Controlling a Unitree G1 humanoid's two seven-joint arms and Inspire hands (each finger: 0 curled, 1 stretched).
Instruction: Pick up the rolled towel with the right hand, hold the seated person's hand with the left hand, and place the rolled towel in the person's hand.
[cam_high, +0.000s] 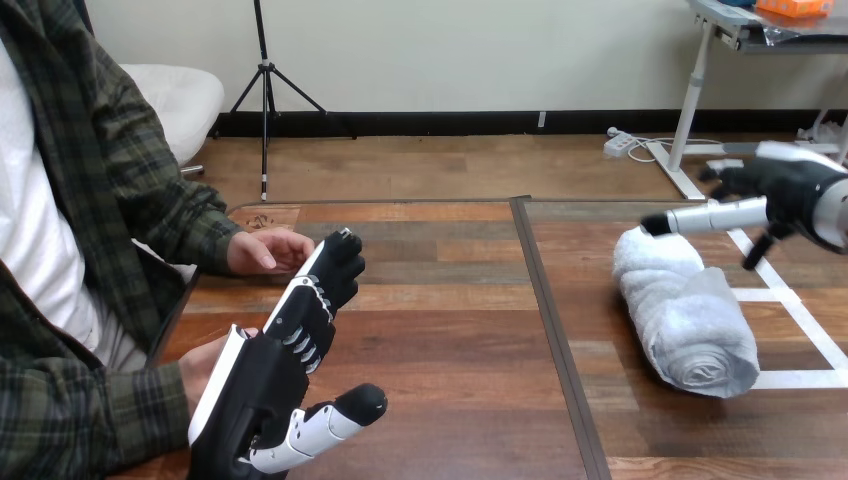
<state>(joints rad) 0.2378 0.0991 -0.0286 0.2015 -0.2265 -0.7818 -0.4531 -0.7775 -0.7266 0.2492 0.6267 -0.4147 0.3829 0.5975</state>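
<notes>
rolled towel (685, 315): white, lying on the right half of the table (450, 330), its roll running from far-left to near-right, the spiral end facing near
tape lines (800, 320): white, on the table under and to the right of the towel
right hand (795, 195): enters from the right edge, over the far end of the towel; loosely spread and gripping nothing, one straight digit pointing left with its tip at the towel's far end (touching or just above, cannot tell)
left hand (270, 385): near left, fingers straight and pointing far, thumb spread out to the right, nothing in its grasp
person's farther hand (262, 250): resting on the table's left edge, just beside the left hand's fingertips
person's nearer hand (203, 365): partly hidden behind the left hand's left side; contact cannot be told
</notes>
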